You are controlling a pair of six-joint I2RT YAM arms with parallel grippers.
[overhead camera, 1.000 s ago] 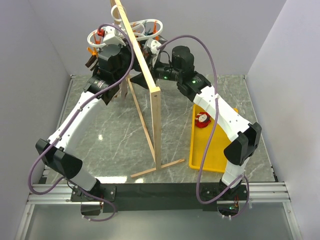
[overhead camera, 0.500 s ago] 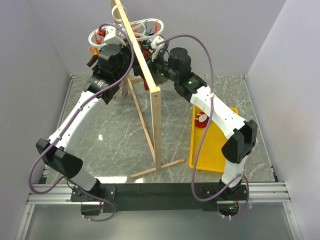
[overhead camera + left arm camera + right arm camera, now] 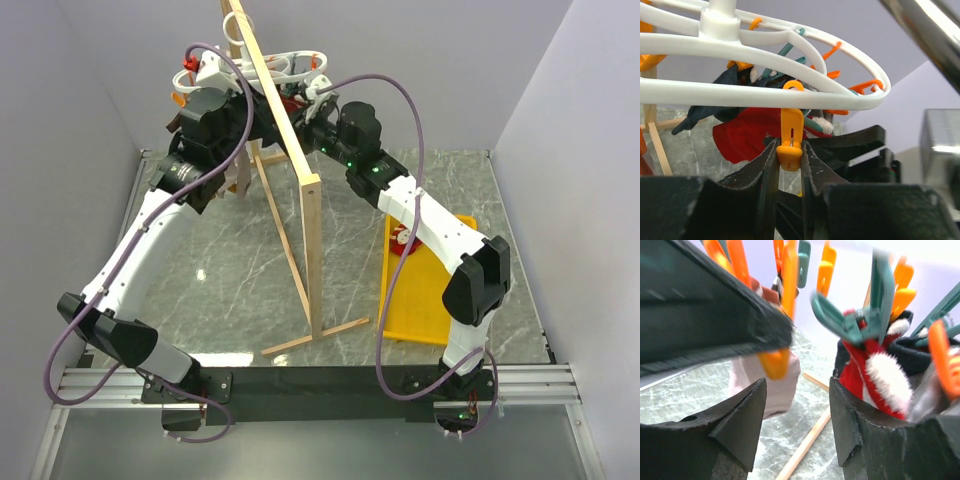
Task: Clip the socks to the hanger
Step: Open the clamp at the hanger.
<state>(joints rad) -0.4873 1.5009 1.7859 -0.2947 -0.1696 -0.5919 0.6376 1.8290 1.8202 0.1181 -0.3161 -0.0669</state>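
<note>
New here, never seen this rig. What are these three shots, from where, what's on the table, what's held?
Two robot arms side by side, each with a two-finger gripper. The wide shot is from a fixed overhead camera; the other two are from a camera on each wrist. On the table stand a wooden rack and a yellow tray holding one red sock. Both arms reach to a white hanger with orange and teal clips. The left gripper squeezes an orange clip. The right gripper is open beside a second red sock, apparently pinched by a teal clip.
</note>
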